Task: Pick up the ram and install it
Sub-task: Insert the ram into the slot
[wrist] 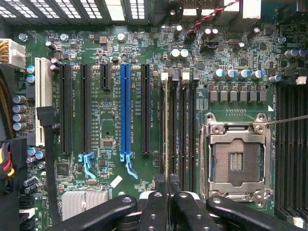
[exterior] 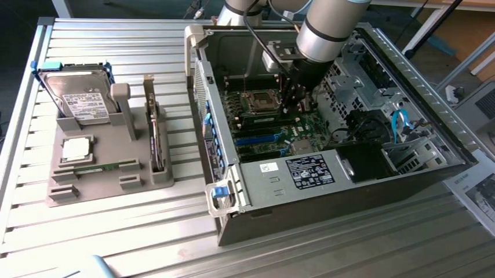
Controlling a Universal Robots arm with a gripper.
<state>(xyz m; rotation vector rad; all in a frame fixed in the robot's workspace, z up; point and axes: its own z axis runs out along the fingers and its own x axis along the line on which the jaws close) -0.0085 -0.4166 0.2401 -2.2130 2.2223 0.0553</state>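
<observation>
Wrist view: tool (wrist: 168, 188) clamped on the ram (wrist: 167, 120). The ram shows edge-on as a thin pale strip along the memory slot nearest the black card slots of the motherboard (wrist: 110, 72); cannot tell if seated.

Exterior view: tool (exterior: 291, 106) inside the open computer case (exterior: 232, 191). Grey tray (exterior: 69, 194) by the tabletop (exterior: 116, 243) edge at the exterior view's left holds hard drive (exterior: 77, 98), processor chip (exterior: 76, 149) and upright expansion card (exterior: 155, 136).

Bright glare on table (exterior: 116, 231), perhaps daylight
</observation>
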